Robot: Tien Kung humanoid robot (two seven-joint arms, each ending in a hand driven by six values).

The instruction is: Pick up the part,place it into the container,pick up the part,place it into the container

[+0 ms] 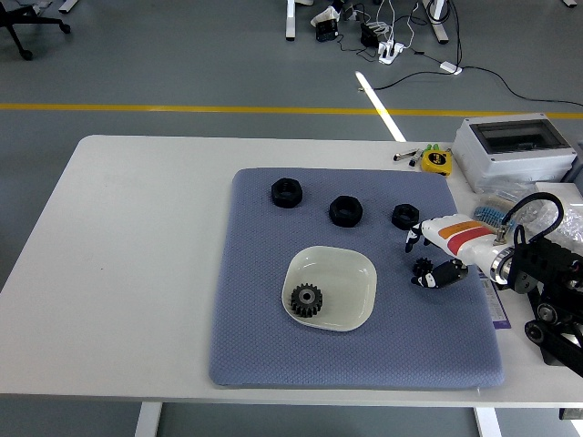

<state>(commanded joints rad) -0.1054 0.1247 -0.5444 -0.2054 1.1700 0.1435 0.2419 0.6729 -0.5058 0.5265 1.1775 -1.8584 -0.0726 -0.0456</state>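
Reaching in from the right, the right hand [437, 258] hovers low over the blue mat [264, 346] on the white desk [137, 273], fingers loosely curled around the small black gear [423, 267]; whether they actually grip it cannot be told. A larger gear [306, 299] lies inside the pale container [355, 273] near the mat's middle. Three black nuts sit along the mat's far part: one at far left [285, 192], one in the middle [345, 210], one [405, 217] just beside the hand. A grey box [515, 150] stands at the desk's far right.
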